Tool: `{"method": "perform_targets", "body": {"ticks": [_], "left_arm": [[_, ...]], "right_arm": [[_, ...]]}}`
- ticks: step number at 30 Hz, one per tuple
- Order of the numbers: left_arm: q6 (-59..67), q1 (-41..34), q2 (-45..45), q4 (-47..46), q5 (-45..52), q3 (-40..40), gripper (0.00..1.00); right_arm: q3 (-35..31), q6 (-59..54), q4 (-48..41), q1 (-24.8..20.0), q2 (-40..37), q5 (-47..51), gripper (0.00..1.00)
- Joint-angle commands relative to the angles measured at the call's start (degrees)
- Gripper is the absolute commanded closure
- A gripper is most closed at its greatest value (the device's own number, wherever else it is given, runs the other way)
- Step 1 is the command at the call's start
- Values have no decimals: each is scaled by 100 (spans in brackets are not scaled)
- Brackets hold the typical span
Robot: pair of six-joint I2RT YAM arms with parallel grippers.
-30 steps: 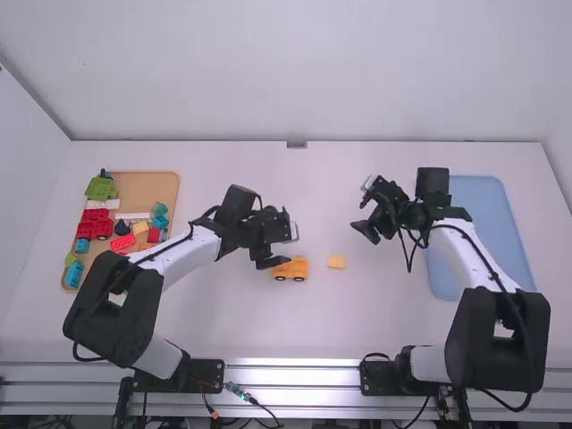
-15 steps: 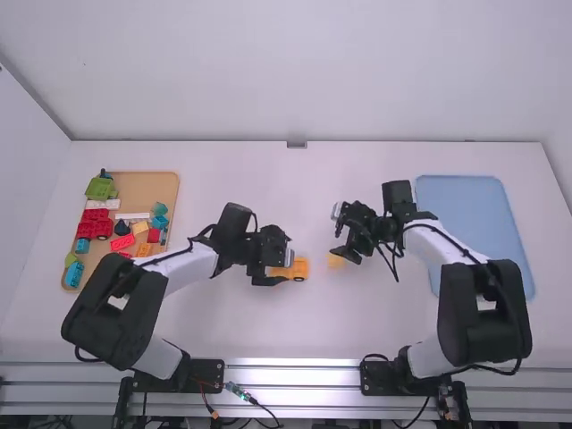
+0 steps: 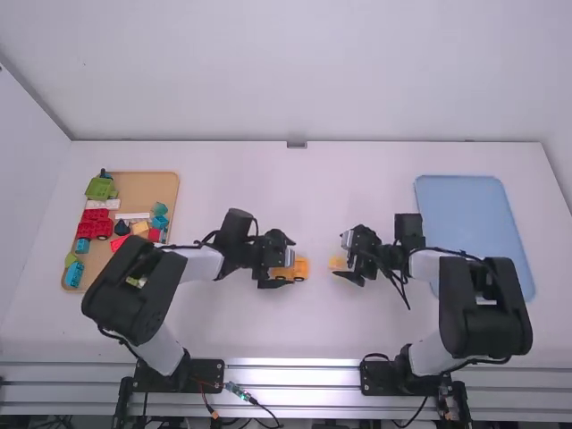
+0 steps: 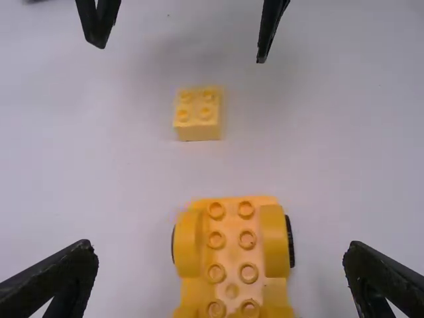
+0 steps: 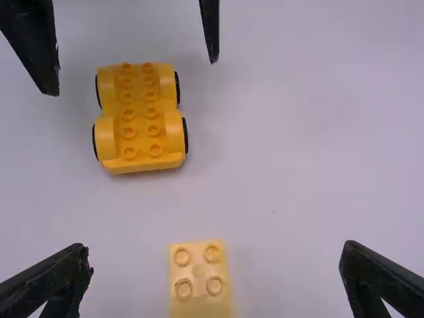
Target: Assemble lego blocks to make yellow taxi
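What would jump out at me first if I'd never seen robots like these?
Probably the two dark-jointed arms facing each other mid-table, the left end effector open over an orange-yellow wheeled base, the right one open above a small pale yellow block. Next, the tan tray of colourful blocks at the far left.

White back wall (image 3: 295, 71), white side wall (image 3: 20, 179), white table (image 3: 357, 331), metal rails (image 3: 295, 377) along its edge
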Motion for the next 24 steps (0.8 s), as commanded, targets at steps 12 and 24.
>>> {"method": "perform_targets", "body": {"ticks": [12, 24], "left_arm": [[232, 11, 523, 192, 284, 53, 1], [308, 334, 523, 139, 702, 51, 1]], "right_arm": [[-881, 538, 1703, -26, 65, -382, 1], [-20, 485, 1637, -28, 1462, -879, 1]]}}
